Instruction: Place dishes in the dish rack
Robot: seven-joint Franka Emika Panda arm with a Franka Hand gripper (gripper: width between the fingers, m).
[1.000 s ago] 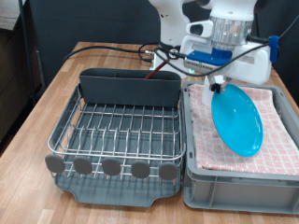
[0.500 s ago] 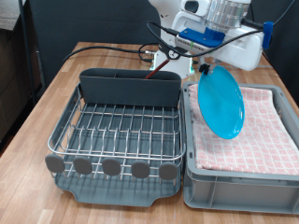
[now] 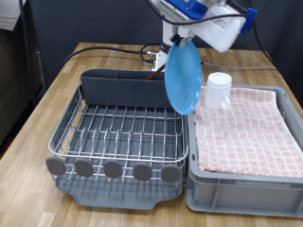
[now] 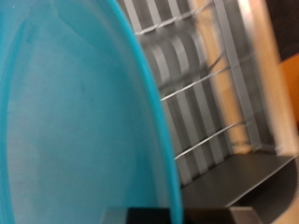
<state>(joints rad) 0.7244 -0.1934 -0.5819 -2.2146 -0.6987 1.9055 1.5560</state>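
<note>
The light-blue plate (image 3: 183, 78) hangs on edge from my gripper (image 3: 184, 38), which grips its top rim. It is in the air above the right side of the dish rack (image 3: 118, 132), near the rack's edge next to the bin. In the wrist view the plate (image 4: 75, 112) fills most of the picture, with the rack's wires (image 4: 201, 84) beyond it. The white cup (image 3: 219, 91) stands upside down on the pink checked cloth in the bin. The wooden spoon is not in view.
The grey bin (image 3: 246, 180) with the pink checked cloth (image 3: 246, 128) sits at the exterior view's right of the rack. The rack's grey utensil trough (image 3: 128, 87) runs along its far side. Cables (image 3: 114, 49) lie on the wooden table behind.
My gripper has lifted the plate off the cloth, turned it upright and carried it to the exterior view's left, over the rack. The cup is now uncovered.
</note>
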